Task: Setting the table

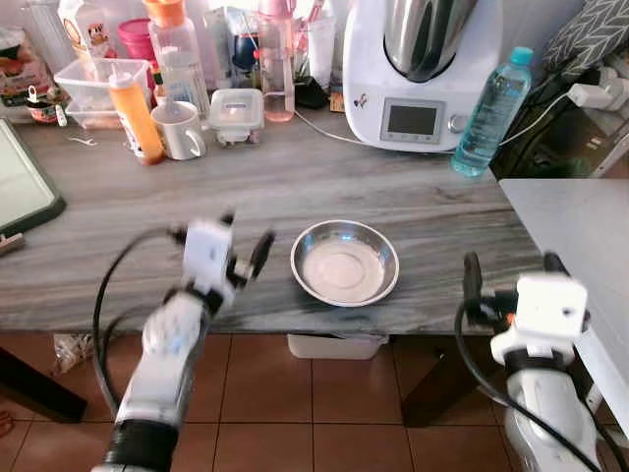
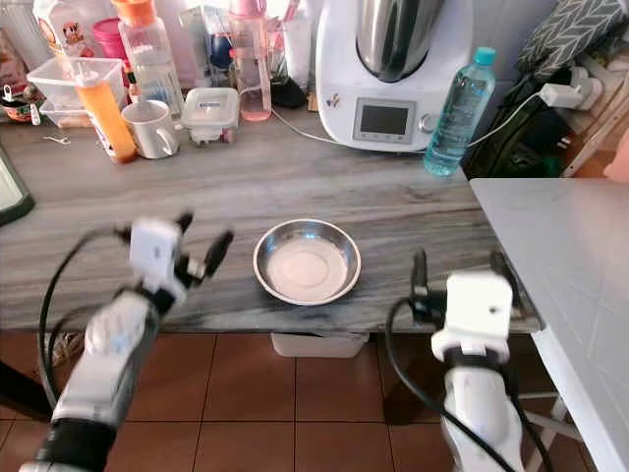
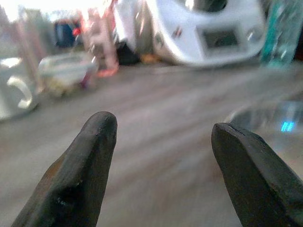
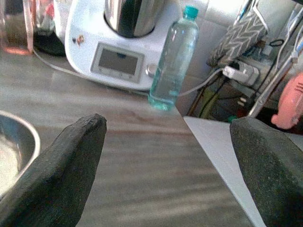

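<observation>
Steel bowl (image 1: pixel 345 262) sits near the counter (image 1: pixel 295 187) edge between the left gripper (image 1: pixel 246 243), blurred but seemingly spread, and the right gripper (image 1: pixel 512 267), fingers apart.

No legible text, labels or nos. on anything here.

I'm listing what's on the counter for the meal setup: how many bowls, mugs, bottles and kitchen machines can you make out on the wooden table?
Steel bowl: 1
White mug: 1
Bottles: 4, namely orange sauce bottle, clear bottle with orange cap, clear bottle with pink cap, blue water bottle
White kitchen machine: 1
Total: 7
</observation>
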You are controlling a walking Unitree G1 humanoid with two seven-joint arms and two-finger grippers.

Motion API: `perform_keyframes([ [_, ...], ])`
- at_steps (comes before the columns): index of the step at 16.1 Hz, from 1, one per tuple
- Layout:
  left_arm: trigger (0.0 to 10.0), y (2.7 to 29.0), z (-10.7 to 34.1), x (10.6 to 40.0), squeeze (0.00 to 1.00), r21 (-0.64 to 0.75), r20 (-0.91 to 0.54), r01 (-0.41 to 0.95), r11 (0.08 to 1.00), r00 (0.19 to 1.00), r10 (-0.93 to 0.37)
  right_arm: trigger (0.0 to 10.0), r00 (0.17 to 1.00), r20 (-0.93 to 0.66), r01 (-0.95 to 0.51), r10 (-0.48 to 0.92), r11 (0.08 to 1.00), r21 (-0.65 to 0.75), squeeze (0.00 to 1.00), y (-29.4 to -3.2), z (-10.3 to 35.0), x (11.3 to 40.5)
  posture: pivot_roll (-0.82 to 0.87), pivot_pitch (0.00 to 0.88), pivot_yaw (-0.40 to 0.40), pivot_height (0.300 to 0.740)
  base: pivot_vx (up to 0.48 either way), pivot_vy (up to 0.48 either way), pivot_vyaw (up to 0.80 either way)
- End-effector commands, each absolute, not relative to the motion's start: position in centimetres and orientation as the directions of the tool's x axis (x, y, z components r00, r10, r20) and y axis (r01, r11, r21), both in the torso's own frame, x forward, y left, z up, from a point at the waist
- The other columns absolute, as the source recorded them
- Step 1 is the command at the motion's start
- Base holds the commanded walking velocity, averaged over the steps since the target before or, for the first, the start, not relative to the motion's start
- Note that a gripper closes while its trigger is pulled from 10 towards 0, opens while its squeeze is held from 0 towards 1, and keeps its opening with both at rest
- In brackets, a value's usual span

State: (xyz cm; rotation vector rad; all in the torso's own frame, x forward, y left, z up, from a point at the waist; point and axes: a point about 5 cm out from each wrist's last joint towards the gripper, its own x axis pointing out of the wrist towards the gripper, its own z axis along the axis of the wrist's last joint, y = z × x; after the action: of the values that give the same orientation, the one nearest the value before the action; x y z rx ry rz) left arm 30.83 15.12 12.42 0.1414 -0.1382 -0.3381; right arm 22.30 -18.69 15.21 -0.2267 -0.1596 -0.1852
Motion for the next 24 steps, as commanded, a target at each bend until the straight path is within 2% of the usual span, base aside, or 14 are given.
perform_keyframes([
  [1,10.0,15.3,13.0,30.7,0.00,0.206,0.140,0.293,0.934,0.936,-0.324,10.0,0.962,0.205,0.226,-0.182,0.950,-0.217,0.00,-19.0,15.7,21.8,0.12,0.078,-0.036,0.740,0.000,0.000,0.00],
  [10,10.0,22.2,9.0,26.2,0.00,0.413,-0.002,0.180,0.893,0.980,-0.197,10.0,0.988,0.109,0.134,-0.109,0.959,-0.249,0.00,-18.8,13.4,20.0,0.19,0.095,-0.075,0.740,0.000,0.000,0.00],
  [12,10.0,23.5,8.2,24.2,0.00,0.440,-0.020,0.136,0.888,0.990,-0.141,10.0,0.992,0.091,0.114,-0.093,0.959,-0.261,0.00,-19.0,13.0,19.8,0.21,0.093,-0.093,0.740,0.000,0.000,0.00],
  [15,10.0,22.8,7.8,23.5,0.00,0.428,-0.011,0.112,0.897,0.993,-0.119,10.0,0.992,0.115,0.081,-0.054,0.966,-0.246,0.00,-18.3,13.4,21.4,0.25,0.107,-0.113,0.740,0.000,0.000,0.00],
  [18,10.0,23.4,7.9,23.8,0.00,0.429,-0.004,0.091,0.899,0.995,-0.099,10.0,0.991,0.128,0.067,-0.038,0.971,-0.231,0.00,-17.9,13.7,22.1,0.27,0.119,-0.090,0.740,0.000,0.000,0.00],
  [24,10.0,23.7,8.8,24.5,0.00,0.437,0.031,0.060,0.897,0.996,-0.082,10.0,0.984,0.173,0.002,0.031,0.983,-0.186,0.00,-15.5,14.2,24.1,0.32,0.119,-0.095,0.740,0.000,0.000,0.00],
])
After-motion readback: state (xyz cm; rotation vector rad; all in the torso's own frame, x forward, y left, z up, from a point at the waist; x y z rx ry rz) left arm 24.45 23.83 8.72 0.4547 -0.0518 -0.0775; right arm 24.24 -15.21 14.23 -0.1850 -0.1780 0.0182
